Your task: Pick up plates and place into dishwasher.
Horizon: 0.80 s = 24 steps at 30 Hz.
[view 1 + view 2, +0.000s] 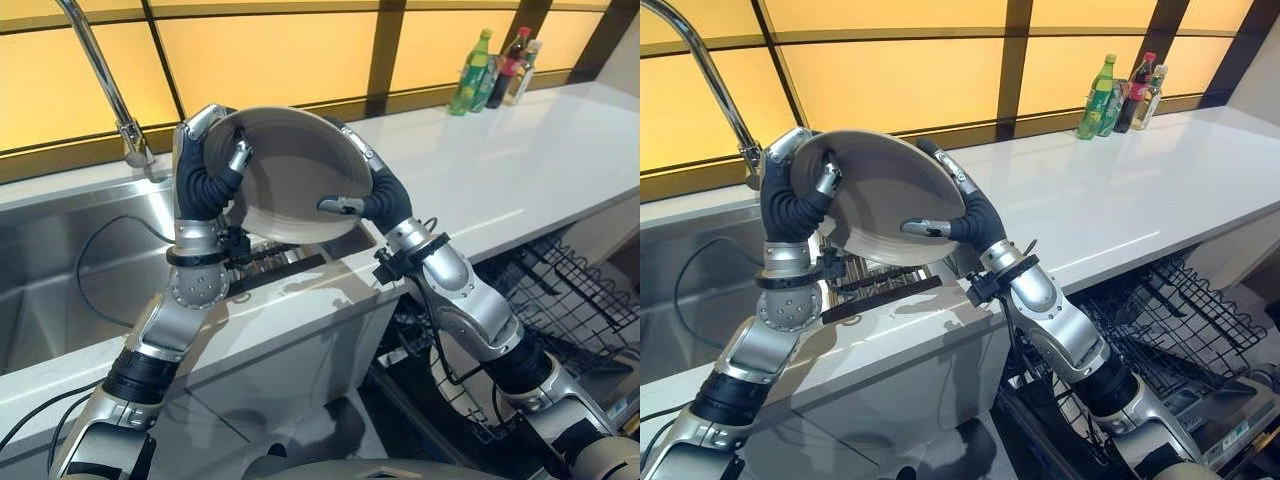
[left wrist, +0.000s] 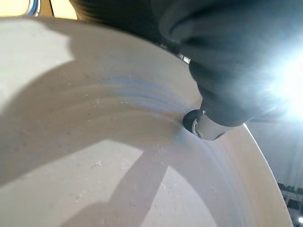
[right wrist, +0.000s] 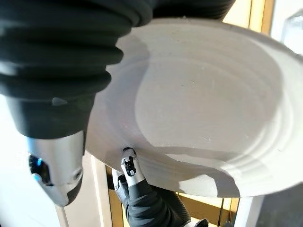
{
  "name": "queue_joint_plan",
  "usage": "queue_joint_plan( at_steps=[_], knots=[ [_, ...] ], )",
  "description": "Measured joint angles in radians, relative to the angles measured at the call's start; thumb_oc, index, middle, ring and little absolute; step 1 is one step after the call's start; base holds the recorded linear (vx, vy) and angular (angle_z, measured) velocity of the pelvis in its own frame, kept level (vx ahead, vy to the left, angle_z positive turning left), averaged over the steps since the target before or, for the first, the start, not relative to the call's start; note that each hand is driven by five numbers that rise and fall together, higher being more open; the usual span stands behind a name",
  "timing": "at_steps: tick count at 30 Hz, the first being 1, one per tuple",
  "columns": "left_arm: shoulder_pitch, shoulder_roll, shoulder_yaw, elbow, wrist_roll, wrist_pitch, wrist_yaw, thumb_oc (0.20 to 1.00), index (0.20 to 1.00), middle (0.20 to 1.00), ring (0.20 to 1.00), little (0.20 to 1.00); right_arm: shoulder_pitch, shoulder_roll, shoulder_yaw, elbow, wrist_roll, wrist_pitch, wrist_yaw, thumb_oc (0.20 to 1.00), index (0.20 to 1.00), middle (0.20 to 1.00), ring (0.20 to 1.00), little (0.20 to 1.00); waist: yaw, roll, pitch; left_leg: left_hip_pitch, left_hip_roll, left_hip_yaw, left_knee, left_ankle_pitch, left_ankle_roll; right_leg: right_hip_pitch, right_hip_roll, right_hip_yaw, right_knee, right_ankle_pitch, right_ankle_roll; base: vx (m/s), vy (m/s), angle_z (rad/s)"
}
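Left eye view: left hand [image 1: 215, 165] grips plate, right hand [image 1: 365, 195] open at its rim.

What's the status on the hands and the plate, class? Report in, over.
Left hand shut on the plate, right hand open at its rim. Plate tilted, raised over the sink. Dishwasher rack open, lower right. Nothing seen blocking.

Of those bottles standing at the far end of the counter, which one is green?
The leftmost bottle of the group, with a yellow cap. The dark bottle beside it has a red cap, and the last looks pale.
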Motion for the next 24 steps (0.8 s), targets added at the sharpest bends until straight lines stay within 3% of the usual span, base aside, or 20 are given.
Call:
queue_joint_plan(
  at_steps=[6,7,8,9,24],
  knots=[
    [0.000,0.007,-0.002,0.007,0.000,0.001,-0.004,0.200,0.200,0.200,0.200,0.200,-0.012,-0.004,0.004,0.048,0.066,0.038,0.044,1.000,1.000,1.000,1.000,1.000,0.025,-0.003,-0.003,0.001,0.000,-0.006,0.005,0.001,-0.002,0.008,0.002,-0.006,0.000,-0.002,-0.001,0.01,-0.002,0.04],
    [0.000,0.009,-0.002,0.008,0.000,0.001,-0.004,0.200,0.200,0.200,0.200,0.200,-0.014,-0.004,0.005,0.051,0.076,0.041,0.052,0.937,0.937,0.937,0.937,0.937,0.027,-0.003,-0.003,0.001,0.000,-0.007,0.005,0.001,-0.002,0.009,0.002,-0.006,0.000,-0.002,-0.001,0.00,-0.012,0.03],
    [0.000,0.009,-0.002,0.008,0.000,0.001,-0.004,0.200,0.200,0.200,0.200,0.200,-0.015,-0.005,0.007,0.051,0.080,0.044,0.064,0.347,0.347,0.347,0.347,0.347,0.031,-0.003,-0.003,0.001,0.000,-0.008,0.005,0.001,-0.002,0.009,0.002,-0.008,0.000,-0.003,-0.001,0.00,0.000,0.00],
    [0.000,0.010,-0.001,0.008,-0.001,0.001,-0.004,0.200,0.200,0.200,0.200,0.200,-0.016,-0.008,0.007,0.052,0.080,0.045,0.070,0.200,0.200,0.200,0.200,0.200,0.033,-0.004,-0.004,0.001,0.000,-0.008,0.005,0.001,-0.002,0.010,0.002,-0.009,0.000,-0.003,-0.001,-0.01,-0.014,0.03],
    [0.001,0.004,-0.026,0.009,-0.001,-0.004,-0.010,0.200,0.200,0.200,0.200,0.200,-0.020,-0.006,-0.011,0.089,0.078,0.036,0.082,0.200,0.200,0.200,0.200,0.200,0.044,-0.023,-0.016,-0.001,0.002,-0.010,0.004,0.001,-0.002,0.007,0.004,-0.007,0.001,-0.003,-0.002,0.00,-0.001,0.00]
  ],
)
